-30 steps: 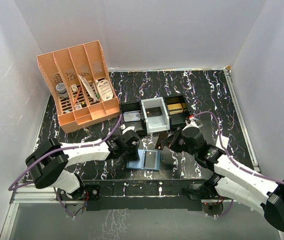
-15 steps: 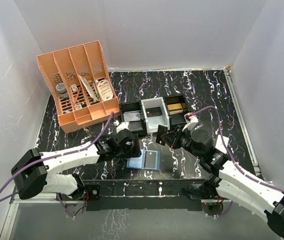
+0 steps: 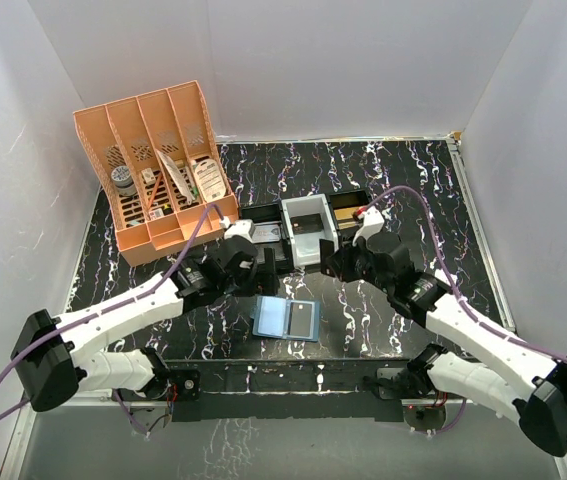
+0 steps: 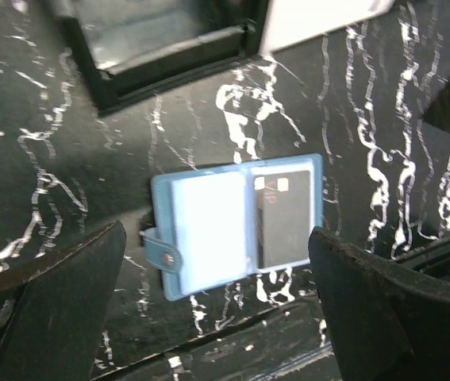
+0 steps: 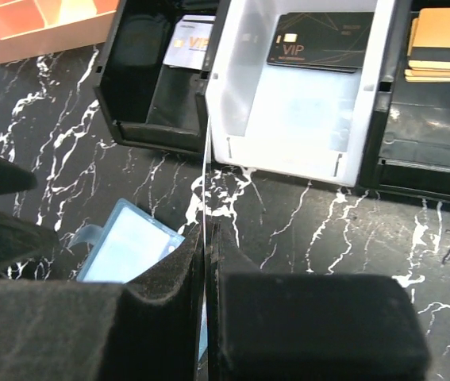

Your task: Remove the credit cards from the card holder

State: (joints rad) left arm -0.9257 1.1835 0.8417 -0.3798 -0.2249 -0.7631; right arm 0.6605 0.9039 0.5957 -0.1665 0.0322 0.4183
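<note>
The card holder [image 3: 285, 319] lies spread open on the table, teal outside and light blue inside [image 4: 209, 226]. A black credit card [image 4: 284, 210] sits in its right half [image 3: 306, 320]. My left gripper [image 4: 221, 317] hovers open above it, one finger on each side and touching nothing; from above it [image 3: 256, 272] is just behind the holder. My right gripper [image 3: 335, 264] is shut on another credit card [image 5: 209, 159], which in the right wrist view shows only as a thin edge-on line running out from between the fingers [image 5: 169, 270], in front of the trays.
Three trays stand in a row behind the holder: a black one [image 5: 129, 119] with a white VIP card, a white one [image 5: 288, 159] with a black VIP card, and a black one [image 5: 423, 171] with gold cards. An orange desk organiser [image 3: 158, 170] fills the back left.
My left gripper has opened wide and drawn back from the card holder toward the trays. My right gripper, still shut on its card, has moved up and away from the holder toward the white tray.
</note>
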